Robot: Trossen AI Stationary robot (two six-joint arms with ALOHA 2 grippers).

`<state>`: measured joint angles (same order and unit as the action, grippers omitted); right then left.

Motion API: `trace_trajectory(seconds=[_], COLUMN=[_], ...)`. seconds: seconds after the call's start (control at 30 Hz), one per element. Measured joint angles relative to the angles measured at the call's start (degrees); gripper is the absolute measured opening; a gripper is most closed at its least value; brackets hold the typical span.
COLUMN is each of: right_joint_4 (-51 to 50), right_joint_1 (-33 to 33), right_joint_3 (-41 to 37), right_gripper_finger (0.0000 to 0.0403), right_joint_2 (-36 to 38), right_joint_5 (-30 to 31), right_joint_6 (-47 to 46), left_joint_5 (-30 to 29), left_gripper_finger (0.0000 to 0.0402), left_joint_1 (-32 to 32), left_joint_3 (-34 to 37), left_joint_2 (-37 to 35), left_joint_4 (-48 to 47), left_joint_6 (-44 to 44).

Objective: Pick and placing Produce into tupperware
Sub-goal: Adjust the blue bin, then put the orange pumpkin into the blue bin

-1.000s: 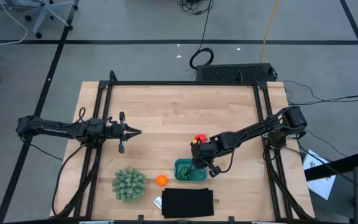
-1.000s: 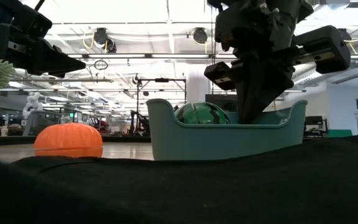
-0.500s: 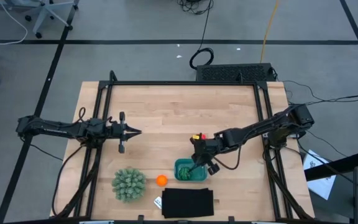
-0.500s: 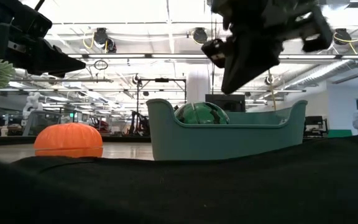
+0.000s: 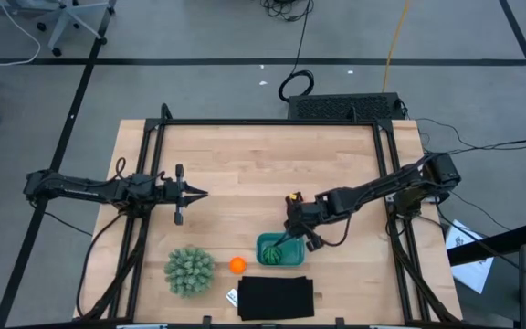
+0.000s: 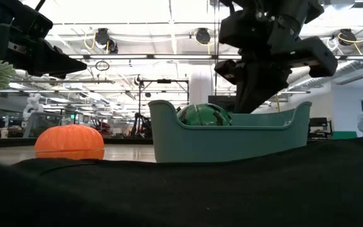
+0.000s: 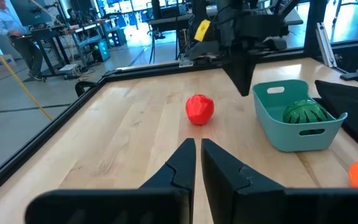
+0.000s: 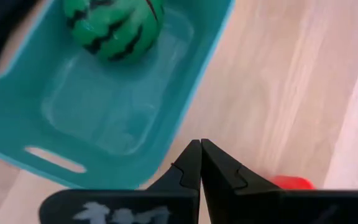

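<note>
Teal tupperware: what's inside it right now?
Only the green striped ball sits inside the tupperware; its remaining floor is bare. The orange ball and red fruit lie outside on the table.

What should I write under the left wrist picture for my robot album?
Green striped ball sits in the teal tupperware; red fruit waits on the table.

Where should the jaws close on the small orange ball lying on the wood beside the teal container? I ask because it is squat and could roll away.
Grip the small orange ball across its widest middle, coming straight down from above. It sits low and ribbed on the bare wooden table, apart from the teal plastic container and the spiky pale-green plant, so there looks to be room on those two sides.
</note>
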<state>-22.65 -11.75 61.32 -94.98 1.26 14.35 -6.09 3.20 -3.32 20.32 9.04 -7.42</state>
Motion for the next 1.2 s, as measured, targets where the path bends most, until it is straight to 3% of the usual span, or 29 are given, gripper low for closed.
trace_trajectory(seconds=[0.3,0.7,1.2], right_joint_4=[0.1,1.3,2.7], right_joint_1=[-0.4,0.2,0.8], right_joint_3=[0.0,0.0,0.0], right_gripper_finger=[0.0,0.0,0.0], right_joint_2=[0.0,0.1,7.4], right_joint_5=[-3.1,-0.9,-0.8], right_joint_6=[-0.4,0.1,-0.2], left_joint_5=[0.0,0.0,0.0], left_gripper_finger=[0.0031,0.0031,0.0031], left_joint_1=[0.0,0.0,0.0], left_joint_3=[0.0,0.0,0.0], left_joint_2=[0.0,0.0,0.0], left_joint_4=[0.0,0.0,0.0], left_joint_6=[0.1,0.2,0.2])
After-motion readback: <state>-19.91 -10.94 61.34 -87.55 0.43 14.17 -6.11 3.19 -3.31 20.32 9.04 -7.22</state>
